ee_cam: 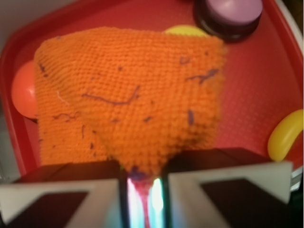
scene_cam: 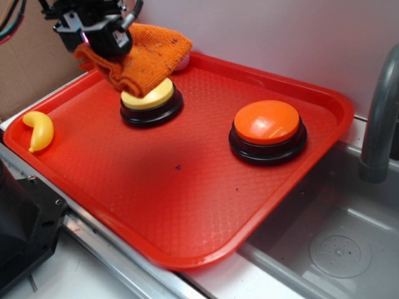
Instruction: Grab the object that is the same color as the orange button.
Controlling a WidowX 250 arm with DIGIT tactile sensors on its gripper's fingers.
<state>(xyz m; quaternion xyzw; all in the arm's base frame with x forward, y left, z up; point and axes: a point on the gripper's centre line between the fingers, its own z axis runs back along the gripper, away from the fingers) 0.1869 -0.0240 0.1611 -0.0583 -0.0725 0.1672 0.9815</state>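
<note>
The orange knitted cloth (scene_cam: pixel 149 56) hangs in the air at the tray's back left, drooping over the yellow-topped button (scene_cam: pixel 149 99). My gripper (scene_cam: pixel 106 53) is shut on one end of it. In the wrist view the cloth (ee_cam: pixel 128 99) fills most of the picture, and its pinched tip runs down between the two jaws of my gripper (ee_cam: pixel 141 183). The orange button (scene_cam: pixel 267 128) stands on its black base right of centre on the tray; in the wrist view only an edge of the orange button (ee_cam: pixel 23 95) shows at the left.
A red tray (scene_cam: pixel 187 205) holds everything. A small yellow toy banana (scene_cam: pixel 38 131) lies by its left rim. A pink-topped button (ee_cam: pixel 230 14) shows at the top of the wrist view. A metal sink (scene_cam: pixel 336 249) and a grey pipe (scene_cam: pixel 380 112) are on the right.
</note>
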